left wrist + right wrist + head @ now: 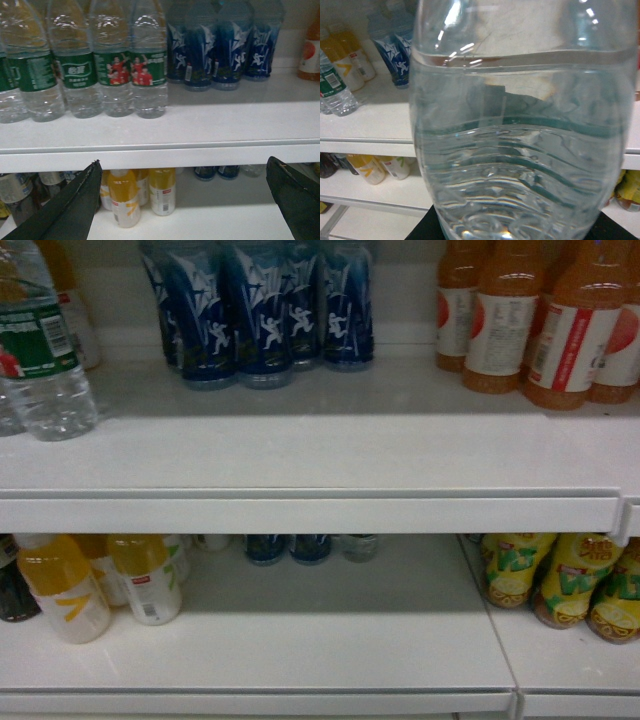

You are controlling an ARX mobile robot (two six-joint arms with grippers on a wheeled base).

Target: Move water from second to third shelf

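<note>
- Left wrist-mounted view is showing the left gripper (185,200) spread wide, its two dark fingers (75,210) framing the shelf edge (160,155) with nothing between them; a row of green-labelled water bottles (145,70) is standing upright on the upper shelf (225,120), above and ahead of that gripper.
- Head view is showing neither arm; one of those bottles is standing at the far left of the upper shelf, blue drinks (270,310) in the middle, orange juice bottles (560,320) at the right, and a bare stretch of lower shelf (330,640) below.
- Right wrist-mounted view is being filled by the water (525,125), a clear ribbed bottle sitting right against the right camera, its long axis running up the picture.
- Right gripper is showing only as a dark base under the bottle; its jaws are hidden, so I cannot tell their state, though I judge it is carrying the bottle.
- Right arm is therefore the nearer one, and the open shelf space is lying ahead and to the left of the bottle.
</note>
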